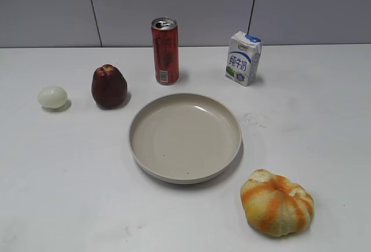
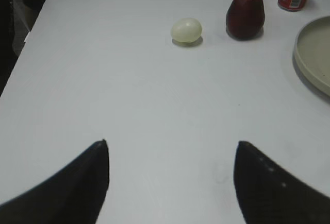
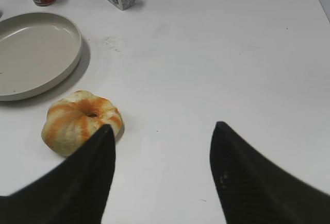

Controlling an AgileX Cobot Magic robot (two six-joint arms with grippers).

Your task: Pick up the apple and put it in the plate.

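The dark maroon apple [image 1: 108,86] stands upright on the white table, left of the beige plate [image 1: 145,148]. It also shows in the left wrist view [image 2: 245,14], far ahead and to the right of my left gripper [image 2: 172,144], which is open and empty over bare table. The plate's rim shows at the right edge of the left wrist view [image 2: 309,62] and at the left of the right wrist view [image 3: 72,59]. The plate is empty. My right gripper [image 3: 162,127] is open and empty. Neither gripper shows in the exterior view.
A pale egg-like ball [image 1: 53,97] lies left of the apple. A red can [image 1: 165,51] and a milk carton [image 1: 243,58] stand behind the plate. An orange-and-white pumpkin-like lump [image 1: 277,202] lies front right, next to my right gripper's left finger [image 3: 77,123].
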